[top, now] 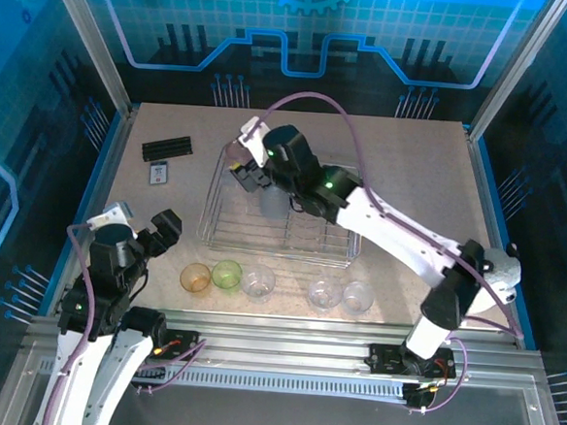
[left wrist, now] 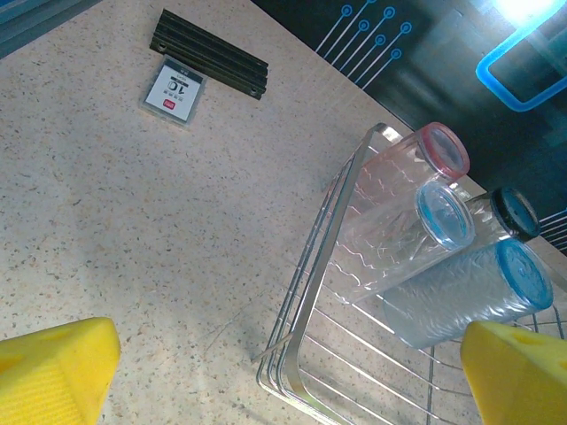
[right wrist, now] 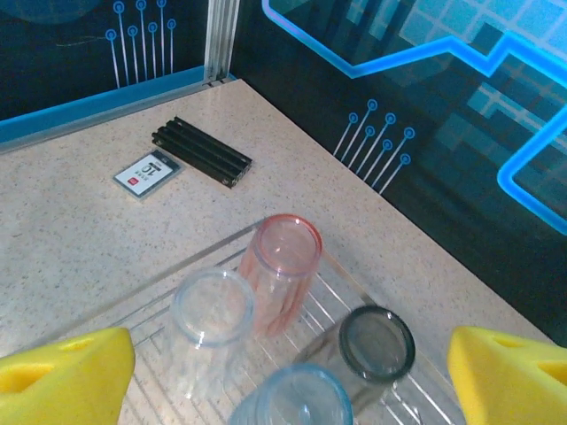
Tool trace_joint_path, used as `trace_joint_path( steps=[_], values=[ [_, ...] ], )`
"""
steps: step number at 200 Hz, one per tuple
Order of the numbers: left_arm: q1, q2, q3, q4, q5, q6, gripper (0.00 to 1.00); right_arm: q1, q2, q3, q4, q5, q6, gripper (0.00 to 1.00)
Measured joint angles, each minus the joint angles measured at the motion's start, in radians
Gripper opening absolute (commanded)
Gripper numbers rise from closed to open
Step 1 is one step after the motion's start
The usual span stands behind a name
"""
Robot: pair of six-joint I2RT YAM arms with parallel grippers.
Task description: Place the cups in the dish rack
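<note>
The silver wire dish rack (top: pixel 306 241) lies mid-table. My right gripper (top: pixel 250 176) hovers open over its far-left corner. Below its yellow fingers (right wrist: pixel 62 376) stand a pink cup (right wrist: pixel 282 266), a clear cup (right wrist: pixel 208 319), a smoky grey cup (right wrist: pixel 376 345) and a bluish-clear cup (right wrist: pixel 292 398), none of them touched. My left gripper (top: pixel 160 231) is open left of the rack, its fingers (left wrist: pixel 53 367) spread wide with nothing between them. On the table in front of the rack sit an orange cup (top: pixel 195 277), a green cup (top: pixel 227 274) and three clear cups (top: pixel 258 281).
A black ridged bar (top: pixel 167 149) and a small white card (top: pixel 160 173) lie at the far left of the table. The right arm (top: pixel 399 235) stretches diagonally across the rack. Blue-lit walls and metal posts surround the table.
</note>
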Motion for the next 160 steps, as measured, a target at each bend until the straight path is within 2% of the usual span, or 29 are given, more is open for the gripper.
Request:
trace_joint_path(
  steps=[48, 99, 131, 160],
  values=[
    [0.0, 0.005, 0.0, 0.016, 0.062, 0.022, 0.99, -0.027, -0.274, -0.241, -0.097, 0.021, 0.118, 0.86],
    [0.0, 0.032, 0.017, 0.093, 0.233, 0.072, 0.99, -0.083, -0.597, -0.473, -0.264, -0.02, 0.317, 0.81],
    [0.0, 0.091, 0.017, 0.162, 0.362, 0.082, 0.99, -0.083, -0.692, -0.502, -0.412, -0.08, 0.446, 0.74],
    [0.0, 0.137, 0.017, 0.204, 0.43, 0.083, 0.99, -0.059, -0.724, -0.551, -0.529, -0.137, 0.581, 0.69]
  ],
)
